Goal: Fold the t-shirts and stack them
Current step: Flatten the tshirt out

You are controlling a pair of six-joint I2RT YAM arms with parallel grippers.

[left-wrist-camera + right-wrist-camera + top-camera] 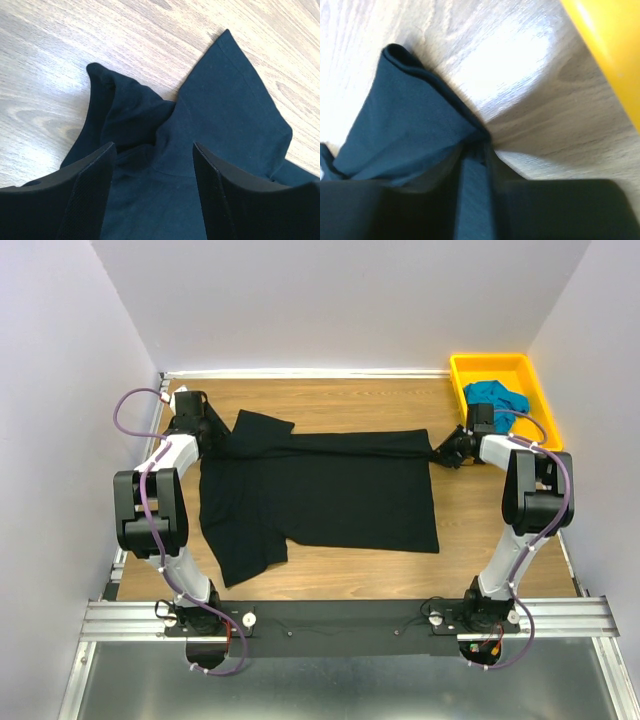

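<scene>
Left claw (154,156) stands apart, straddling the bunched far-left shoulder of the black t-shirt (320,495) spread on the desk (350,400). My right claw (475,167) is closing on its far-right hem, likely to fold it. The teal t-shirt (493,397) lies in the yellow tray (500,361).

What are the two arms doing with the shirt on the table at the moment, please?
A large plain black cloth t-shirt lies spread mostly flat on the wooden table, handled at both ends. The left claw stands open around bunched cloth by the far sleeve; the right claw is closing on the far hem corner. A bright teal-blue cloth t-shirt lies crumpled in the yellow plastic tray at the far right. Nothing is stacked yet.
</scene>
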